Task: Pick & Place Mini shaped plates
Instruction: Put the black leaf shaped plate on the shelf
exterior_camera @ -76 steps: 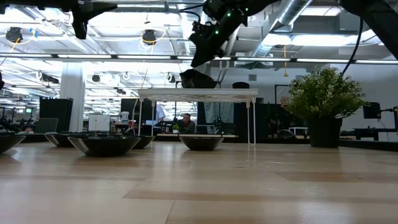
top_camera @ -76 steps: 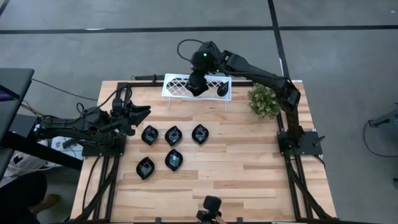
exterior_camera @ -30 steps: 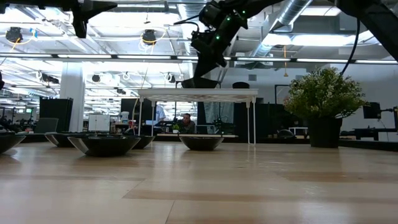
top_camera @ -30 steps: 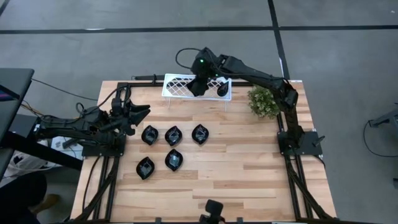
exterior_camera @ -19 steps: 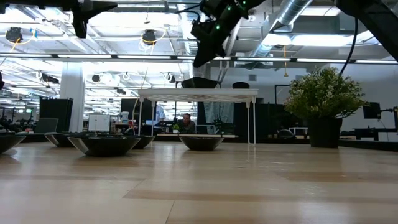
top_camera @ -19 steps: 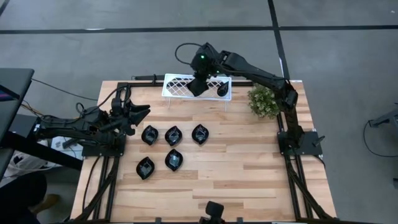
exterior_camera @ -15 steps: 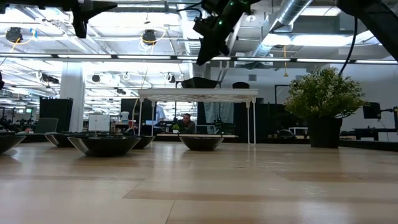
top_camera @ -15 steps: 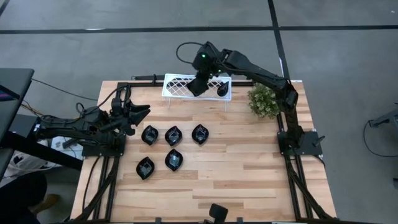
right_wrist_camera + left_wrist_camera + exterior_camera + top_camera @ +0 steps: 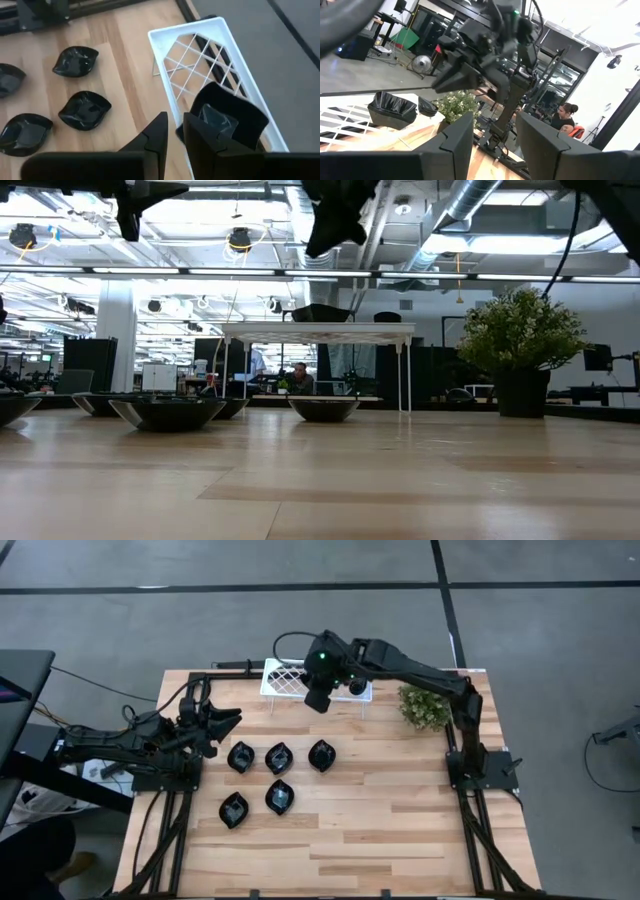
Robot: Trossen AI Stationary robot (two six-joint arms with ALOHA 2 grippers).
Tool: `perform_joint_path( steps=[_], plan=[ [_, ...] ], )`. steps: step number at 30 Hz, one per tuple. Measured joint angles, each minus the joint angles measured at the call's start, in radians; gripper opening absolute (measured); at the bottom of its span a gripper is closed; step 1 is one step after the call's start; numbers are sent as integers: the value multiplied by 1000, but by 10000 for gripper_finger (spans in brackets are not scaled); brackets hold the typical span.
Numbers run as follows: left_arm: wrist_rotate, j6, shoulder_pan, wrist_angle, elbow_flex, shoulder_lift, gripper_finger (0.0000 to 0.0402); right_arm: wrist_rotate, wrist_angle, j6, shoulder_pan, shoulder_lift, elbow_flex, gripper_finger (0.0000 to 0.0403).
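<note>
The wooden table (image 9: pixel 400 820) has the right arm reaching across its far side and the left arm waiting at its left edge. At the back stands the white rack (image 9: pixel 285 678), with a small potted plant (image 9: pixel 423 705) to its right.

From where I stand, the job looks like moving the black plates up onto that rack. A square plate (image 9: pixel 227 117) already sits on the lattice, with what looks like another dark plate just beside it. Five plates (image 9: pixel 279 757) lie on the bare wood in front of the rack, three in a row and two nearer the front.

The right gripper (image 9: pixel 175 117) hangs above the rack's front edge, on the side toward those plates. Its fingers are only narrowly parted and pinch nothing. The left gripper (image 9: pixel 495 117) is clear of the plates, its fingers spread and empty.

I'd guess the next pick is the plate nearest the rack (image 9: pixel 321 754). To do it well:

- The fingers need to spread wider before coming down.
- One finger should go inside the rim and one outside, since these glossy plates are shallow and likely slippery.
- The neighbouring plates are close together, so a straight descent is safest.
- The carry should pass high over the rack's edge, and the plate should go on an open stretch of lattice.
</note>
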Motion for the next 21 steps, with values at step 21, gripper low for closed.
perform_joint_path(
  steps=[21],
  plan=[
    [0,0,0,8,0,0,150,165,111,237,263,-7,-178,56]
  ],
)
